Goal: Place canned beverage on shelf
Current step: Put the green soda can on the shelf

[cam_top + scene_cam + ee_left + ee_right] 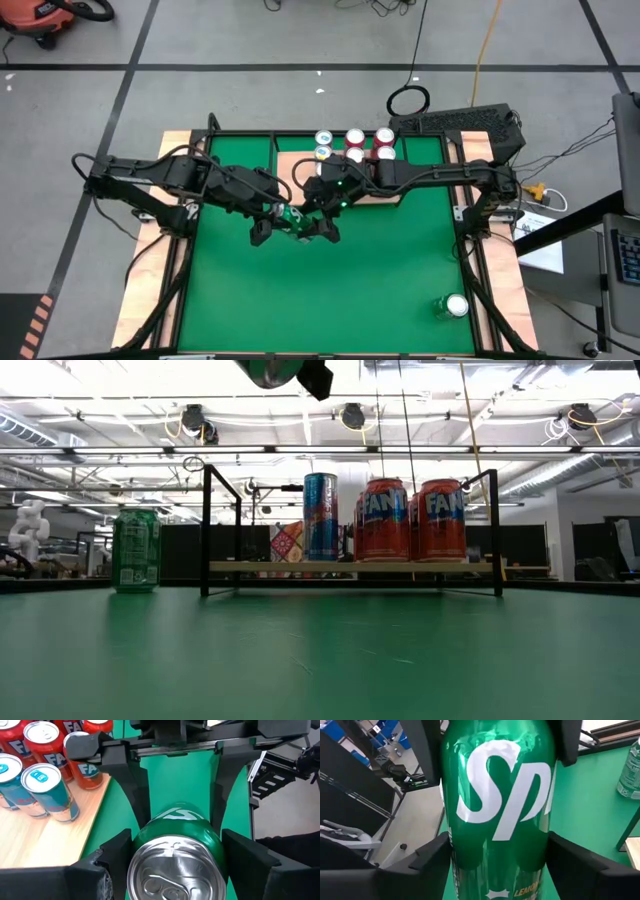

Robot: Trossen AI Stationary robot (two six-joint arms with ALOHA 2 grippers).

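Green Sprite can (175, 855), silver-topped, held by both left hand (272, 226) and right hand (318, 226).

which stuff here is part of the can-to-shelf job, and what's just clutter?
Job:
- green can, held between left gripper and right gripper
- shelf, already carrying cans
- second green can, waiting on the table

Lying about:
- orange vacuum
- cable loop

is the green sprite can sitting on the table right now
No, the green Sprite can is held in the air between the left gripper and right gripper.
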